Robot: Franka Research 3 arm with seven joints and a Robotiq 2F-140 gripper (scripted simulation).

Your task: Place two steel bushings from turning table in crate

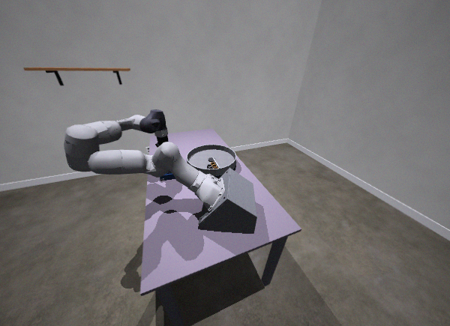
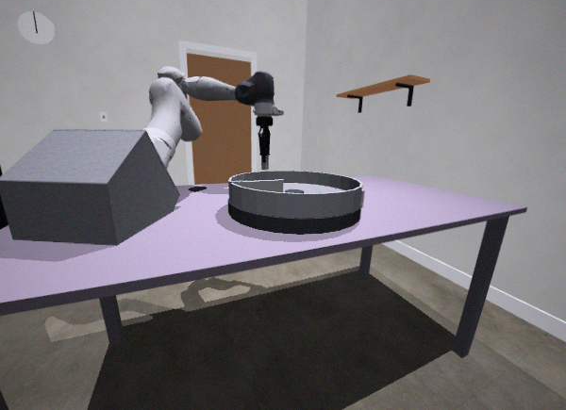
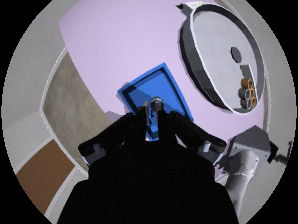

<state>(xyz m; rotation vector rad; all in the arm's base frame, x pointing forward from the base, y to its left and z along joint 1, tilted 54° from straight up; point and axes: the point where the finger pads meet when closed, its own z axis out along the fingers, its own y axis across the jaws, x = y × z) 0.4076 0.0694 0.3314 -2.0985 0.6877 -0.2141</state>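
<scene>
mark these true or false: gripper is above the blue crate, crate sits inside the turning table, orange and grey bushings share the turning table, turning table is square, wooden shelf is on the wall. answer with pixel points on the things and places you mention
1. The black two-finger gripper [image 1: 162, 142] [image 2: 265, 167] [image 3: 152, 106] is above the blue square-cornered crate [image 1: 168, 176] [image 3: 167, 90]. True.
2. The crate sits inside the grey walled turning table [image 1: 202, 154] [image 2: 297, 205] [image 3: 215, 45]. False: it stands beside it on the lilac table [image 1: 169, 266] [image 2: 424, 203] [image 3: 100, 40].
3. Orange ring-shaped bushings [image 1: 214, 164] [image 3: 247, 82] and grey bushings [image 1: 209, 166] [image 3: 244, 95] share the turning table. True.
4. The turning table is square. False: it is round.
5. The brown wooden shelf [image 1: 76, 69] [image 2: 387, 86] is on the wall. True.
</scene>
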